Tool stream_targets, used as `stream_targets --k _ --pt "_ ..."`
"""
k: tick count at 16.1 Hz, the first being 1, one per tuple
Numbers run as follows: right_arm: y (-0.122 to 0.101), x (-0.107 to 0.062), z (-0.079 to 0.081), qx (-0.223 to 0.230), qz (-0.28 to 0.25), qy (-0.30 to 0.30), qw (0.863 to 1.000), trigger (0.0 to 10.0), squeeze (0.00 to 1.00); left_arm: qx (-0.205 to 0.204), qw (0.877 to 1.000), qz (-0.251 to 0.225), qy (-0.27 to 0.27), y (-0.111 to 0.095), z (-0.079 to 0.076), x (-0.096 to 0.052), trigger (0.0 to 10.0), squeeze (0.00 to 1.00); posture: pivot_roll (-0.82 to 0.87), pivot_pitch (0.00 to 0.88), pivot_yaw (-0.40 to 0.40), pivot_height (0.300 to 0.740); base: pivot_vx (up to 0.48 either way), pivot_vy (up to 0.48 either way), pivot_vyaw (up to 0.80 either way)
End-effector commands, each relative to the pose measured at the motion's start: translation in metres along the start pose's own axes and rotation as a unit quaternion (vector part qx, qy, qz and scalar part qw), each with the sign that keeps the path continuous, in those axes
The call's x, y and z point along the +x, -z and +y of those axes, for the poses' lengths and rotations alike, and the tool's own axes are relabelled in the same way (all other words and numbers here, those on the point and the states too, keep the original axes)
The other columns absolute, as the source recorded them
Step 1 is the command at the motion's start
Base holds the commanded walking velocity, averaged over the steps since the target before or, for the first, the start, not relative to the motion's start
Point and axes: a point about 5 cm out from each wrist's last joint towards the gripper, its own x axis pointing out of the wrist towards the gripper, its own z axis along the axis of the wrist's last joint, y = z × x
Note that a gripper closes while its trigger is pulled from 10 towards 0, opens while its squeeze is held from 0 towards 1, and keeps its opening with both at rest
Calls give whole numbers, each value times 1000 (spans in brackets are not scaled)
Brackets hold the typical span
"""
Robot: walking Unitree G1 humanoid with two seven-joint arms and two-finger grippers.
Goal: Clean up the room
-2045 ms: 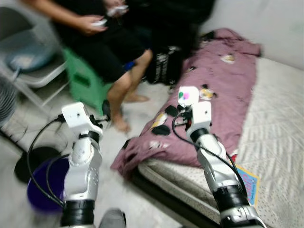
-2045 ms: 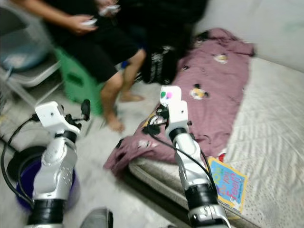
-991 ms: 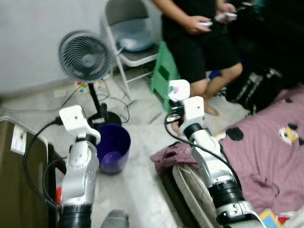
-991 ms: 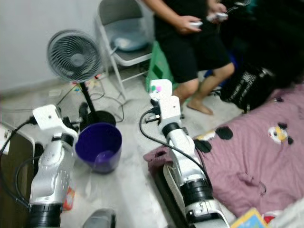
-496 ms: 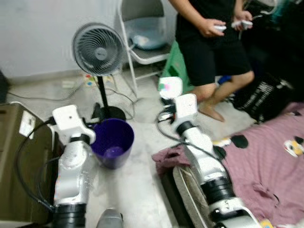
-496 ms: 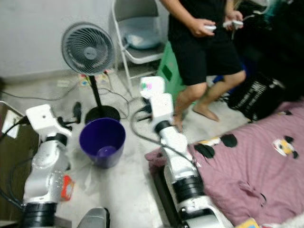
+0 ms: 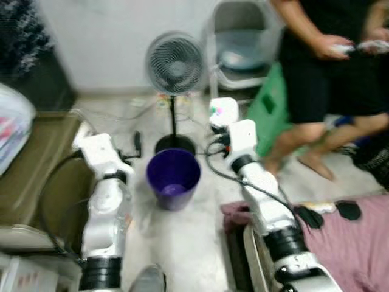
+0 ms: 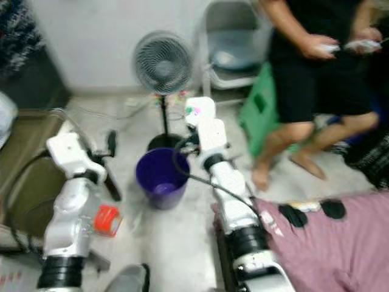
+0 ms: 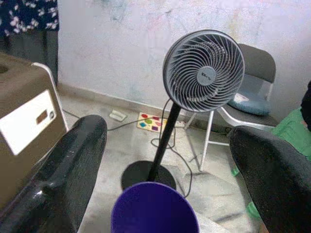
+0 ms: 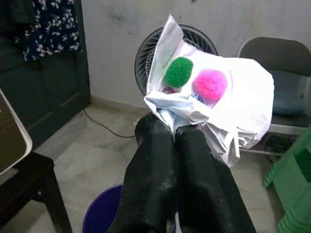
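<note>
A purple bin (image 7: 173, 179) stands on the pale floor between my two arms, with a little litter at its bottom. My right gripper (image 10: 174, 127) is shut on a crumpled white paper (image 10: 228, 102) bearing a green and a pink pompom. In the head views that paper (image 7: 223, 112) is held up just right of the bin, beyond its far rim. My left gripper (image 9: 167, 131) is open and holds nothing; it faces the bin (image 9: 153, 208) from the left well above the rim.
A standing fan (image 7: 175, 64) is right behind the bin, with cables around its base. A folding chair (image 7: 243, 42), a green stool (image 7: 267, 115) and a person (image 7: 322, 67) are at the right. Brown case (image 7: 30, 176) left, red packet (image 8: 107, 220) on floor, bed blanket (image 7: 358, 243) lower right.
The camera has swung left: the bed slid off to the right and the bin and fan came to the middle. The right gripper keeps its hold on the paper.
</note>
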Motion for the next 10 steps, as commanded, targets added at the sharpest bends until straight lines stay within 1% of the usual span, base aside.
stream_targets --k 1,7,10 --pt "-4 3 4 0 -7 -10 1000 10000 0 3 1000 -4 1 -3 3 1 10000 0 60 0 -83 740 0 0 788" --pt "-5 4 4 -1 -10 -10 1000 10000 0 -5 1000 -4 14 -4 0 3 10000 0 57 0 -80 740 0 0 788" --pt "-5 4 4 0 -10 -12 1000 10000 0 -2 1000 -5 20 -4 0 3 10000 0 55 0 -77 740 0 0 558"
